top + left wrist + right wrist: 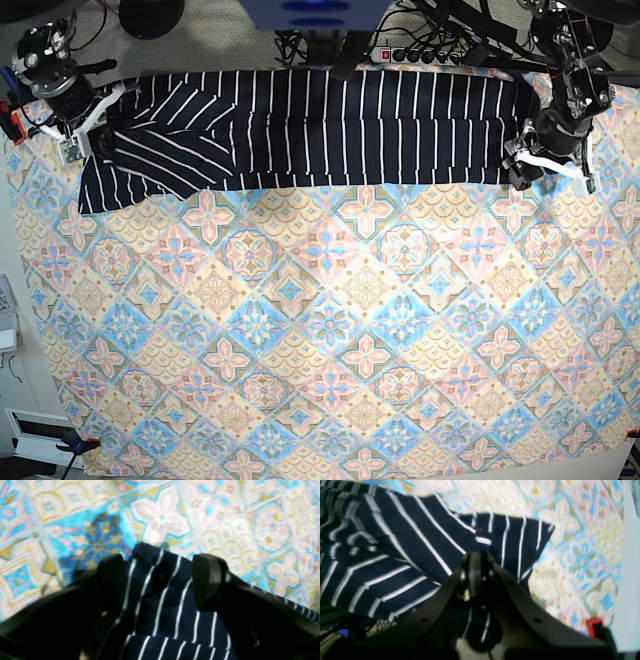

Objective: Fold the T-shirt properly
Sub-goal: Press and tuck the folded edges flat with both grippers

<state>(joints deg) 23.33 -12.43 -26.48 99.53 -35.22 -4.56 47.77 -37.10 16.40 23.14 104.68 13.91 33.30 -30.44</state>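
The T-shirt, dark navy with thin white stripes, lies as a long band across the far side of the table. My left gripper is at its right end. In the left wrist view the left gripper stands open, with a corner of the T-shirt lying between its wide-set fingers. My right gripper is at the rumpled left end, by the sleeve. In the right wrist view the right gripper is shut, pinching a fold of the T-shirt.
A pastel diamond-patterned tablecloth covers the whole table in front of the shirt. A power strip and cables lie beyond the table's left edge. A small red part shows near the right wrist, beside a white edge.
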